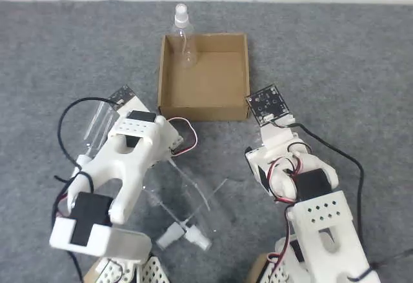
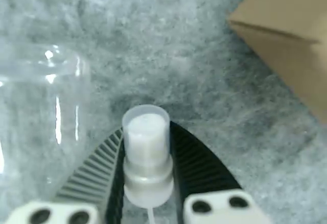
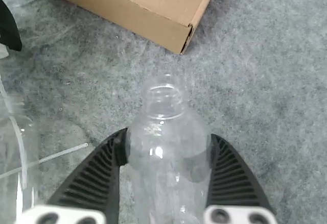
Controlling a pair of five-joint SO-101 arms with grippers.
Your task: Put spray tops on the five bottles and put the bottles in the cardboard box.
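- Spray top (image 2: pixel 146 152) is clamped between the left hand's (image 2: pixel 146 131) fingers, beside a clear bottle (image 2: pixel 46 96).
- Right hand (image 3: pixel 167 140) grips an uncapped bottle (image 3: pixel 164 112) by its body, near a box (image 3: pixel 153 9) corner.
- Capped bottle (image 1: pixel 184 35) stands in the box's far corner.
- Spare tops (image 1: pixel 173 236) lie on the desk (image 1: pixel 361 70).

1. Plain brown cardboard box (image 1: pixel 203 110) on mottled grey felt-like table cover (image 1: pixel 335 57).
2. Translucent white plastic spray top (image 2: pixel 147 152) between black ribbed fingers (image 2: pixel 196 165).
3. Clear colourless plastic bottle (image 3: pixel 166 152).
4. White plastic arm shells (image 1: pixel 126 160), black motor blocks (image 1: pixel 87 209); thin wires (image 1: pixel 284 189) seem red.
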